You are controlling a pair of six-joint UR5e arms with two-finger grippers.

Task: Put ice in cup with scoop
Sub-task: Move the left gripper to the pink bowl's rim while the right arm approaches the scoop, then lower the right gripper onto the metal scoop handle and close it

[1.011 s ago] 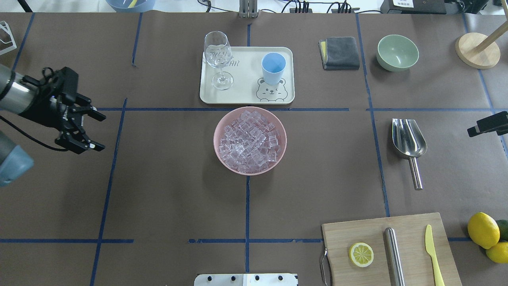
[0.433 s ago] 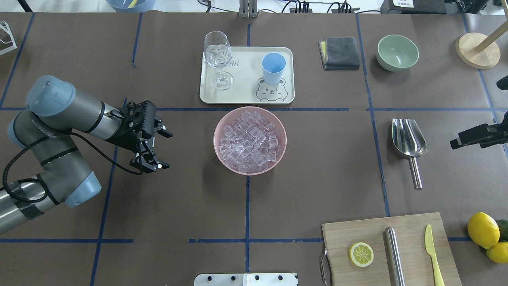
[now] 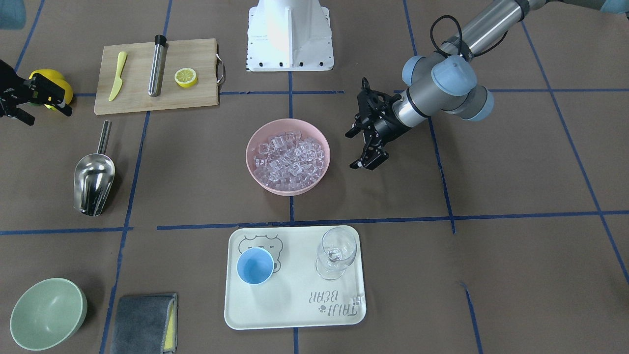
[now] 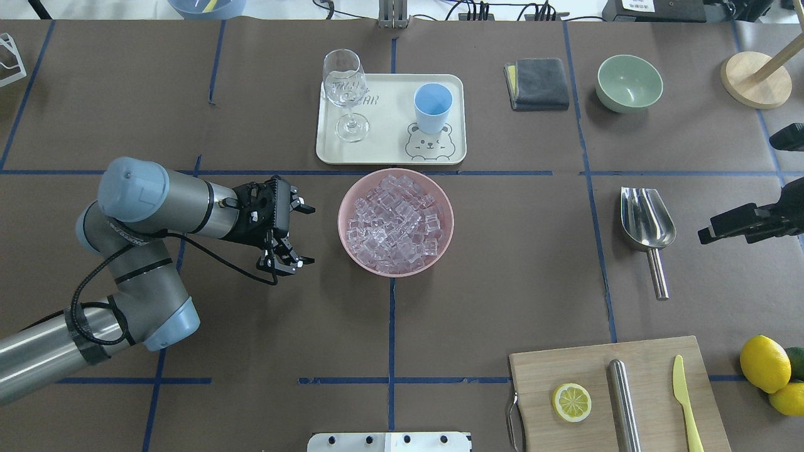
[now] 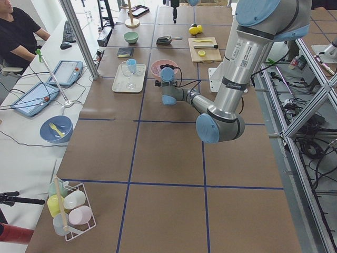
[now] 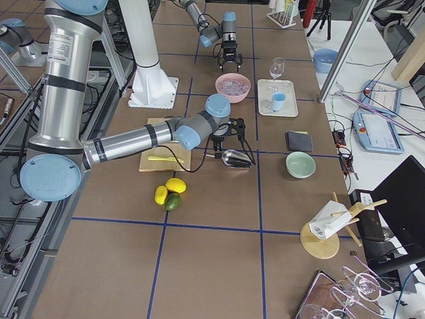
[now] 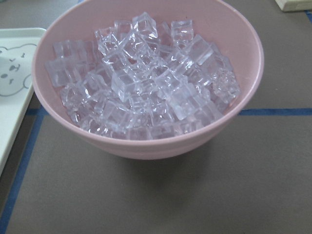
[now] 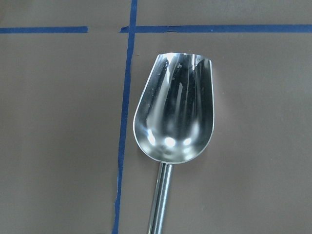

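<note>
On the table: scoop unheld | cup empty | left gripper, right gripper wide, empty | all steps left.

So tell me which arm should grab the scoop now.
Right. The right gripper hovers open close to the scoop, and its wrist camera frames the scoop squarely. The left gripper, also open, sits by the pink bowl of ice, on the bowl's far side from the scoop.
</note>
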